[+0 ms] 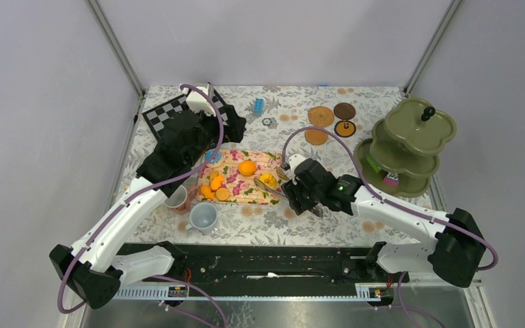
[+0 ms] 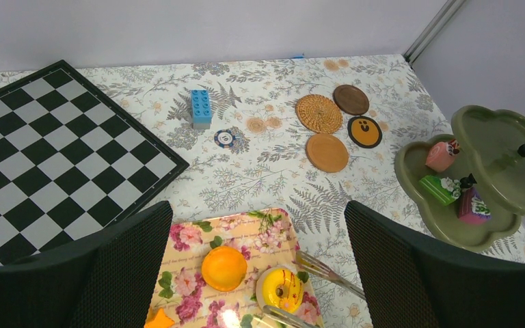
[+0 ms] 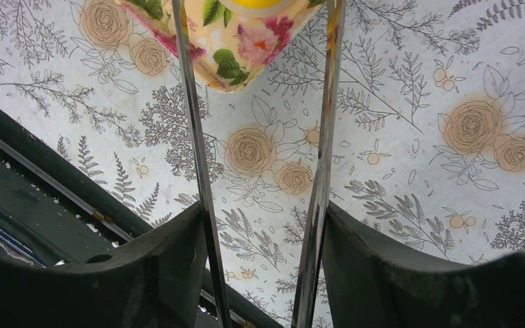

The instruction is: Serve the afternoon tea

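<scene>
- Currently at far left: chessboard (image 2: 55,157), flat on the table, no part in the serving
- Left gripper (image 2: 258,212): jaws wide apart, holding nothing, poised over the far edge of the floral mat (image 2: 273,229)
- Grey-blue mug (image 1: 204,216) and second mug (image 1: 178,199): upright, just beside the left forearm; a sweep of that arm would likely tip them
- Orange pastry (image 2: 224,268) and yellow pastry (image 2: 279,288): lying on the mat, not yet served
- Metal tongs (image 3: 195,137): both blades run out between the right fingers, tips at the yellow pastry
- Right gripper (image 3: 263,212): clamped on the tongs, one finger against each blade; too weak a squeeze and the smooth round pastry may slip free, or the tongs may twist in the grip
- Coasters (image 2: 319,113): four, grouped at the far side, bare
- Tiered stand (image 1: 410,130): far right, well apart from the mat; a long carry, where a loosely pinched pastry could drop
</scene>
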Motion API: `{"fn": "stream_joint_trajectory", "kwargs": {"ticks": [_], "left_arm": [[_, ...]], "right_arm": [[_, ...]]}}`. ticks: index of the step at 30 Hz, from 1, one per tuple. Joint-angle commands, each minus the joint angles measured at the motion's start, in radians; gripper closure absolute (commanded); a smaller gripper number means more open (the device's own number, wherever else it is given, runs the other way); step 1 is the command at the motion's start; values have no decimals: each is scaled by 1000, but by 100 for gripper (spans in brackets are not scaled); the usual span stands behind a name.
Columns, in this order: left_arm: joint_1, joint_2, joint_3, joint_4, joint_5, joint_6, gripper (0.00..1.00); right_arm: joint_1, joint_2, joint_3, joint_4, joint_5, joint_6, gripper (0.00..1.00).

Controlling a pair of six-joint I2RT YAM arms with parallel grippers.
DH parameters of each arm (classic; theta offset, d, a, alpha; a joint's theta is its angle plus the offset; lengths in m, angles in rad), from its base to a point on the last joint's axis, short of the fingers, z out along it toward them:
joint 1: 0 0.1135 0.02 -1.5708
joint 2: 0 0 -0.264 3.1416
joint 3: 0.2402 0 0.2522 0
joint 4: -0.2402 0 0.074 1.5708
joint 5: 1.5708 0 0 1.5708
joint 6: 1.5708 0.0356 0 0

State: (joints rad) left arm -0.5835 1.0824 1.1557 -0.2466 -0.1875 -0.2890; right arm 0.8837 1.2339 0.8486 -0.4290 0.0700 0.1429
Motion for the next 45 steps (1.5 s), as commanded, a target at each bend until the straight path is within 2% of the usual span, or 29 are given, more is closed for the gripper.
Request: {"fn": "stream_joint_trajectory", "kwargs": {"ticks": [1,16,24,27,33,37,40,45], "left_arm": [[5,3,19,29,10,-7,1],[8,5,19,29,13,-9,1],[8,5,19,30,13,-9,1],[8,6,19,30,14,-10,1],[10,7,19,29,17,-11,1],[10,9,19,29,19,-12,1],[11,8,20,29,22,-13,1],[10,10,20,30,27,-16,1]], "right_arm": [[27,21,41,21,41,-20,36],[91,147,86,5,127,-20,37],[129,210,122,-22,171,-10,47],[131,197,121,-23,181,-6,54],[130,108,106,6,232,18,59],[131,-3,75,44,352,51,60],[129,-97,59,35,535,91,61],[94,-171,102,-81,825,217,63]]}}
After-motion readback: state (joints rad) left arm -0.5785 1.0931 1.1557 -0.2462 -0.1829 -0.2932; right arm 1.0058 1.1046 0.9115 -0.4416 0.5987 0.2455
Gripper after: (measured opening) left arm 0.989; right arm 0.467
